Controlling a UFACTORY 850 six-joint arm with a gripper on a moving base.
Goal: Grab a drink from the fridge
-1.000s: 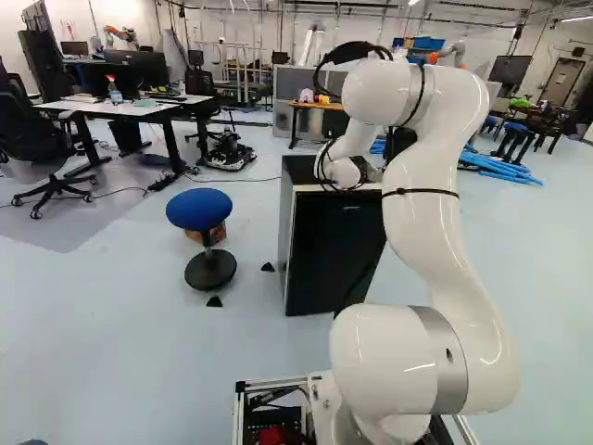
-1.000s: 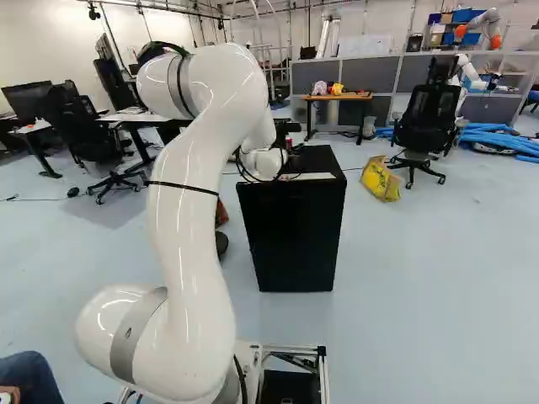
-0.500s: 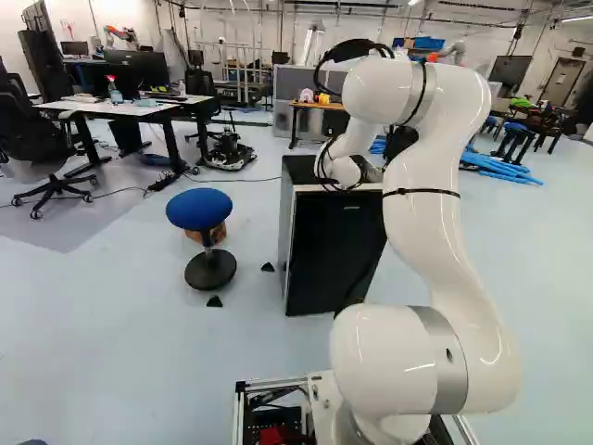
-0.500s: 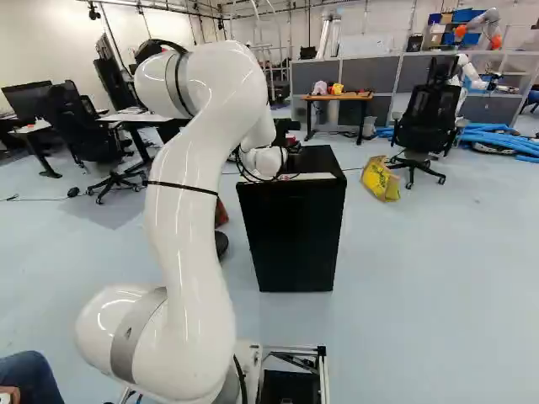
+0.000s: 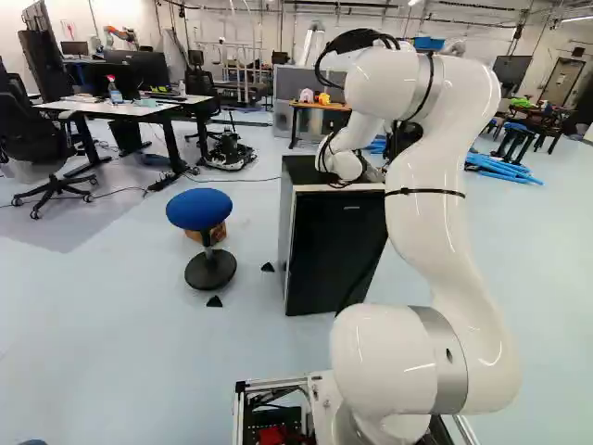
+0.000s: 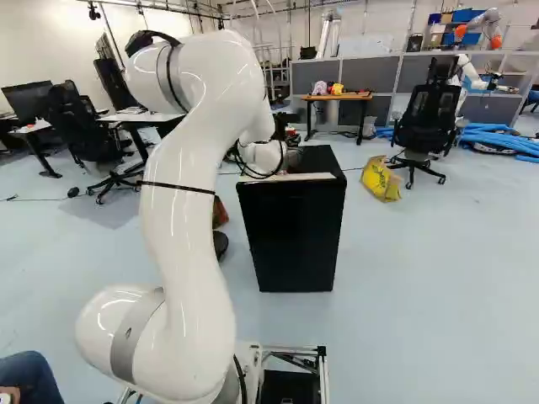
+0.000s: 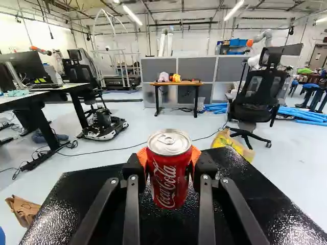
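Note:
A red drink can [image 7: 169,168] stands upright between the orange pads of my gripper, its silver lid toward the camera. In the right base view my gripper [image 6: 283,128] is partly hidden behind the arm, above the far part of the black fridge [image 6: 290,236]. The wrist view has the gripper [image 7: 169,166] shut on the can, one finger on each side. Under them lies the fridge's glossy black top [image 7: 82,194]; whether the can's base touches it I cannot tell. The fridge door is closed.
A blue stool [image 5: 200,209] stands beside the fridge in the left base view. Beyond the fridge are a yellow bag [image 6: 381,178], an office chair [image 6: 425,122] and a small wooden table [image 7: 176,83]. Another robot [image 6: 480,25] is far back. A seated person's leg shows near my base.
My arm's upper joints have risen, and the wrist has shifted slightly above the fridge. The base, fridge and stool have not moved.

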